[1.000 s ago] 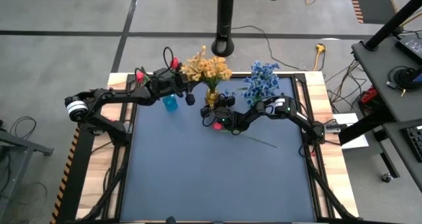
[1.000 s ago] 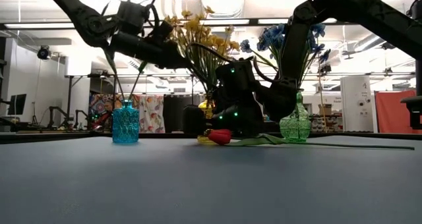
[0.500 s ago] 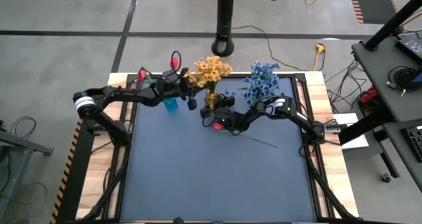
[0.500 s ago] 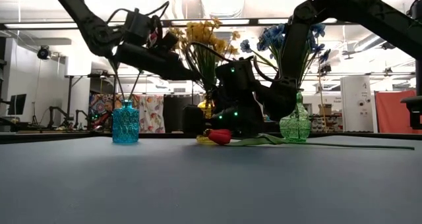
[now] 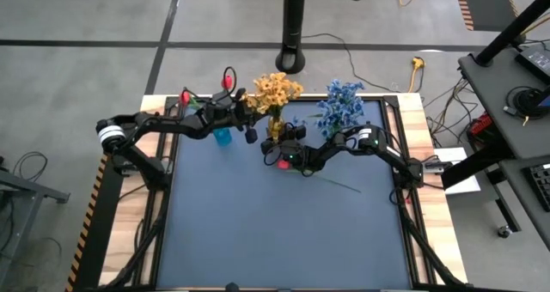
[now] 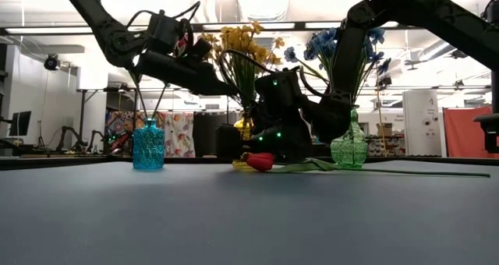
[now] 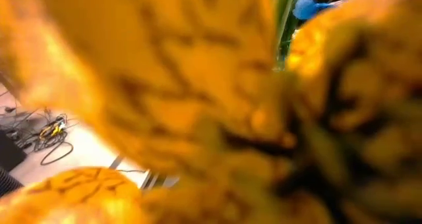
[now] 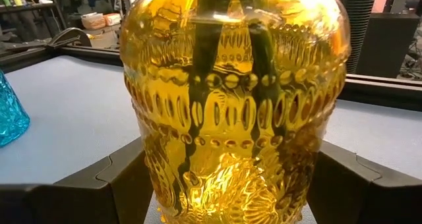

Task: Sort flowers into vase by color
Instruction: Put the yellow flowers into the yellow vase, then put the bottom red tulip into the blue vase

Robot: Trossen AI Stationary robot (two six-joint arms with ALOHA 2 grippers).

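A yellow vase (image 8: 234, 105) stands at the table's far middle and holds yellow flowers (image 5: 275, 90). My right gripper (image 8: 234, 191) straddles its lower body. My left gripper (image 6: 230, 88) reaches in from the left among the yellow stems, shut on a yellow sprig whose blossoms (image 7: 198, 105) fill its wrist view. Left of them, a blue vase (image 6: 148, 144) holds red buds (image 5: 229, 80). To the right, a green vase (image 6: 348, 146) holds blue flowers (image 5: 339, 103). One red flower (image 6: 260, 160) lies on the table in front of my right gripper. My left gripper pinches a yellow sprig by its stem (image 6: 238, 86) below the blossoms, slanting down from the upper left. Blossoms hide the exact spot. The sprig stands upright with the bunch over the yellow vase. My right gripper has one finger (image 8: 125, 181) on each side of the yellow vase's lower body (image 8: 158, 178), level from the table's right. The vase stands upright on the table.
The red flower's long thin stem (image 5: 344, 185) runs across the mat toward the right. The three vases stand close together along the far edge. A black pole base (image 5: 292, 60) stands just beyond the table. The near half of the mat (image 5: 275, 240) is free.
My left gripper moved down, toward the yellow vase, carrying its yellow sprig. The sprig, which stuck out above and to the left of the bunch, now stands in with the other yellow flowers. My right gripper kept still.
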